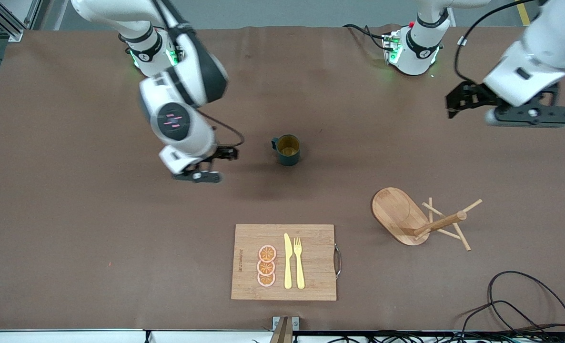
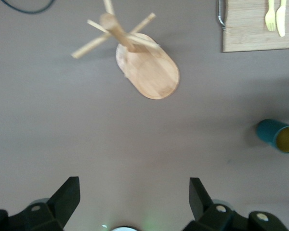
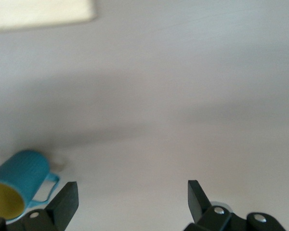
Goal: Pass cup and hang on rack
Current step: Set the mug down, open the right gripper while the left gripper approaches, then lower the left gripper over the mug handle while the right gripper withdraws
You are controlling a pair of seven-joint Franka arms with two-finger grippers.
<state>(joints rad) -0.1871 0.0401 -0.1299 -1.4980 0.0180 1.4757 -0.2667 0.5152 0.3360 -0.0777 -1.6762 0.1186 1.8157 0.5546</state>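
The cup (image 1: 288, 149), dark teal with a yellowish inside, stands upright on the brown table, its handle toward the right arm's end. It also shows in the right wrist view as the cup (image 3: 20, 185) and in the left wrist view as the cup (image 2: 279, 135). My right gripper (image 1: 197, 177) (image 3: 132, 192) moves well above the table, off to the cup's right-arm side, open and empty, clear of it. The rack (image 1: 399, 214) (image 2: 147, 67), a wooden mug tree with thin pegs, stands nearer the front camera toward the left arm's end. My left gripper (image 1: 532, 115) (image 2: 135, 190) waits open and empty, high over the table's left-arm end.
A bamboo cutting board (image 1: 311, 276) near the front edge carries orange slices (image 1: 267, 266), a yellow knife (image 1: 287, 261) and a fork (image 1: 299, 263). Black cables (image 1: 525, 305) lie at the front corner by the left arm's end.
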